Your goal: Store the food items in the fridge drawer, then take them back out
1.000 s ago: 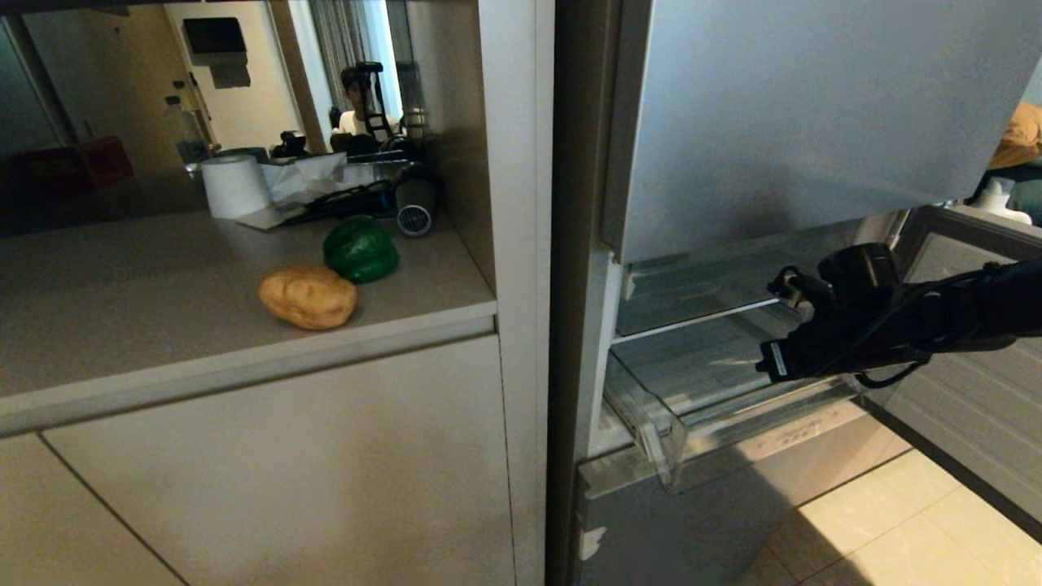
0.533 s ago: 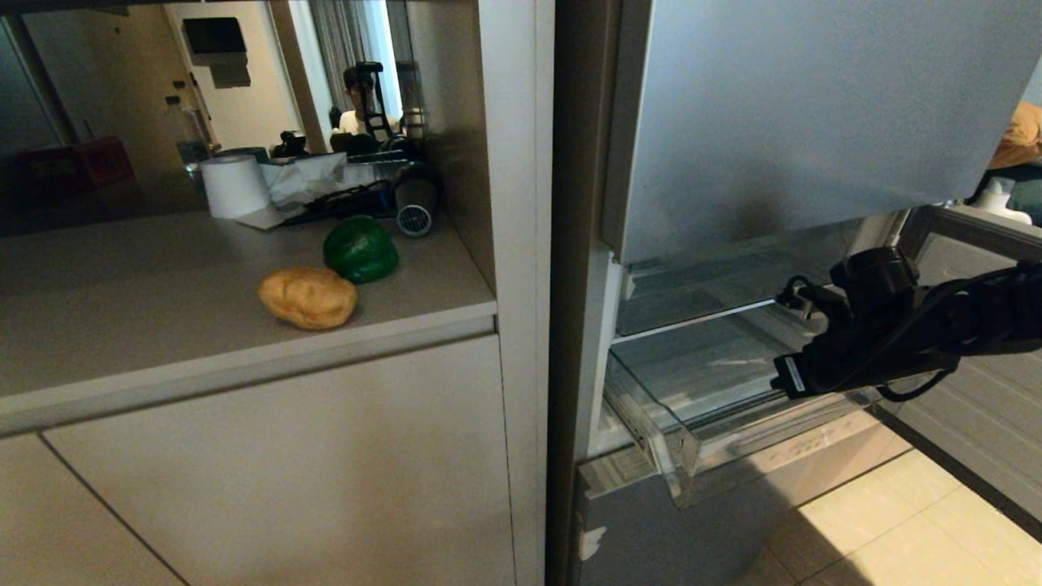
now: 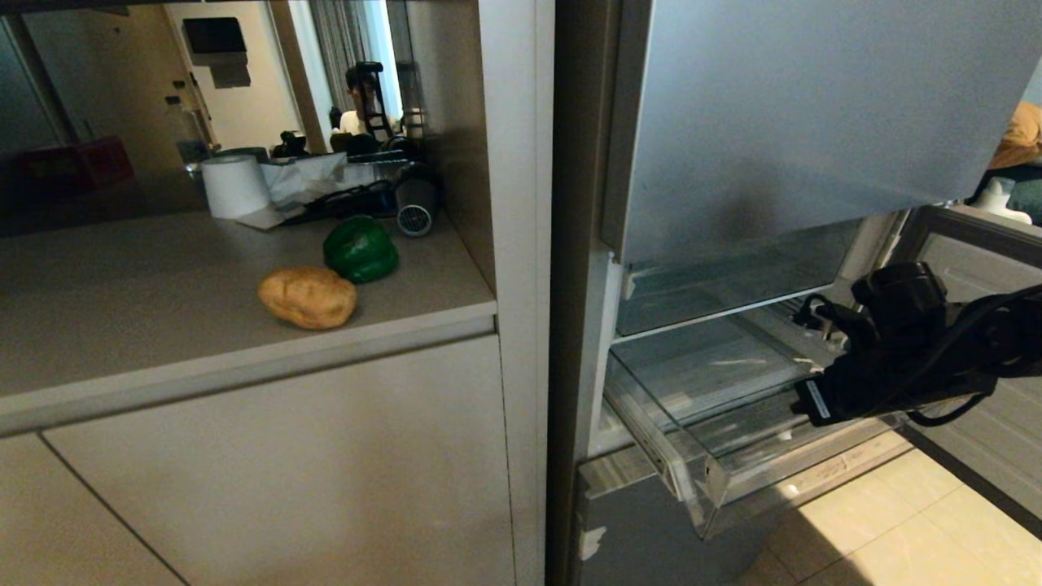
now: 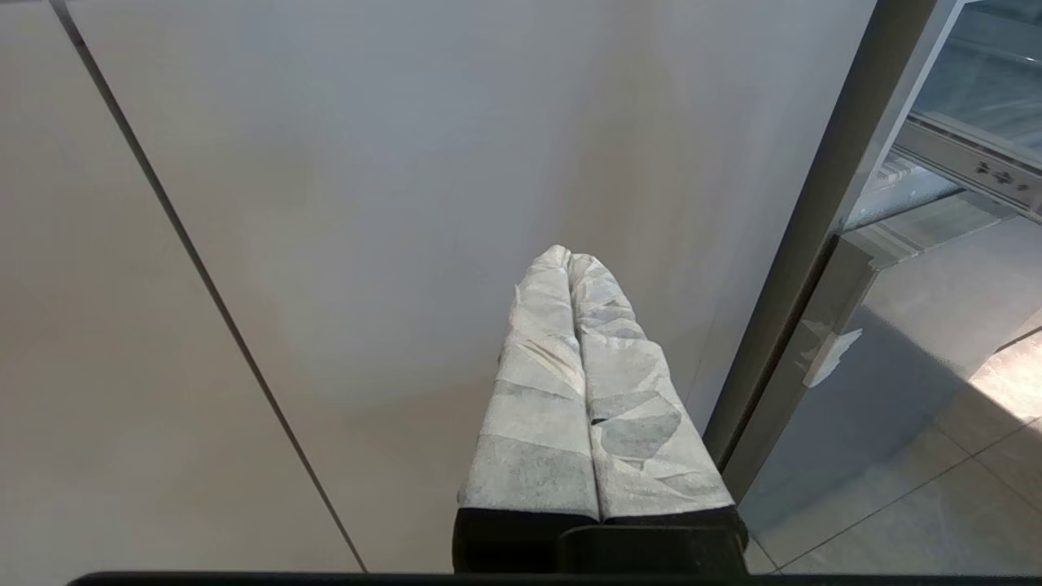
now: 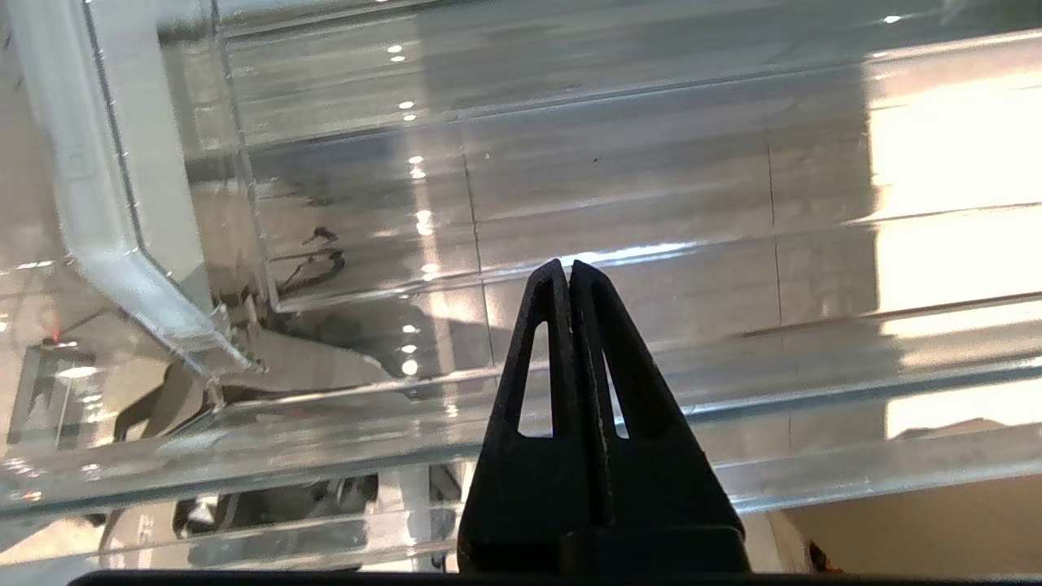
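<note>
Head view shows the fridge drawer [image 3: 716,407] pulled out, empty; right gripper [image 3: 814,400], jaws clenched on nothing, reaches into it. Left of the fridge, potato [image 3: 308,298] and bell pepper [image 3: 361,248] sit on the table [image 3: 122,325]. Potato likely firm, heavyish; grasp its middle.

1. Beige counter [image 3: 163,325] at left, plain cabinet fronts [image 3: 285,472] below.
2. Mirrored back wall [image 3: 122,106] behind, reflecting a lit room.
3. Paper roll [image 3: 234,185] and clutter at counter's rear.
4. Pale tiled floor [image 3: 895,537] at lower right, sunlit patch across it.
</note>
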You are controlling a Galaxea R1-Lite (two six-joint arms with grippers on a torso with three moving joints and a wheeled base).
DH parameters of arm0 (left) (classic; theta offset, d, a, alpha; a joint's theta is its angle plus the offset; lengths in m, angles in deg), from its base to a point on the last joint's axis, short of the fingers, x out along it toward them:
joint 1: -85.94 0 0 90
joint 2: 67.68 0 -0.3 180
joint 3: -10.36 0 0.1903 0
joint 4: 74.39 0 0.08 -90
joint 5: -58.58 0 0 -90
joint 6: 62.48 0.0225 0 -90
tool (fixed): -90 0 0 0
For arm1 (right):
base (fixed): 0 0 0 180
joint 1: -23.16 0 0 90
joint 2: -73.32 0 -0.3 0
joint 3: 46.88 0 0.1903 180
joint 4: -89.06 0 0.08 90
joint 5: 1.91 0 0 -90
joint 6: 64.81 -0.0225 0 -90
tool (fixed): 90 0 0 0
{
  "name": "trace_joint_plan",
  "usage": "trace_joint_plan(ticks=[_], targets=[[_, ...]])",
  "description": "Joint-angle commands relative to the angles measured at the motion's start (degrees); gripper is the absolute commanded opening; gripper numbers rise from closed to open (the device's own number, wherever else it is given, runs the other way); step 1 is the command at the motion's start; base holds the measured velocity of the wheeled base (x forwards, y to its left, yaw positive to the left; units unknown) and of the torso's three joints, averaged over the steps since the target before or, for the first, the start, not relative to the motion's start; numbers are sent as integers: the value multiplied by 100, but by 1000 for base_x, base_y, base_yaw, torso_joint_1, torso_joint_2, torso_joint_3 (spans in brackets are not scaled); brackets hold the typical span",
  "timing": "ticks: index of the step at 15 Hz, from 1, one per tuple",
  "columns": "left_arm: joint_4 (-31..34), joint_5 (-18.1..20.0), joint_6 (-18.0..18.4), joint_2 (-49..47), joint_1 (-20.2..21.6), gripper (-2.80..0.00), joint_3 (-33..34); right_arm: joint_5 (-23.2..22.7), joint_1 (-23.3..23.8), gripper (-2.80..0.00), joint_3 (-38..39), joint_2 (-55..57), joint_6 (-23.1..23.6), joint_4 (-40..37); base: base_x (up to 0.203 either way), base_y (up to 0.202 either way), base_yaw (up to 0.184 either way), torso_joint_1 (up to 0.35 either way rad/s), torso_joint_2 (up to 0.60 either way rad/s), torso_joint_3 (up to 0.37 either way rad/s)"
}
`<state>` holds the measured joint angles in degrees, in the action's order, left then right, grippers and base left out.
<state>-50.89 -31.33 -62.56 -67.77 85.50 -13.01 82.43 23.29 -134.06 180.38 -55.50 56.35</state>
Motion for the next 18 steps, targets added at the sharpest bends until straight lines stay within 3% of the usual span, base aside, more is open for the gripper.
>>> trace_joint_plan(ticks=[1, 7, 18], targets=[[4, -1, -1, 1, 0, -280, 0, 2, 4, -280, 225, -354, 20, -33, 0, 0, 0, 0, 0, 0], [-5, -1, -1, 1, 0, -280, 0, 154, 22, -280, 447, -779, 15, -338, 0, 0, 0, 0, 0, 0], [3, -1, -1, 1, 0, -280, 0, 180, 386, -280, 92, -49, 0, -319, 0, 0, 0, 0, 0, 0]])
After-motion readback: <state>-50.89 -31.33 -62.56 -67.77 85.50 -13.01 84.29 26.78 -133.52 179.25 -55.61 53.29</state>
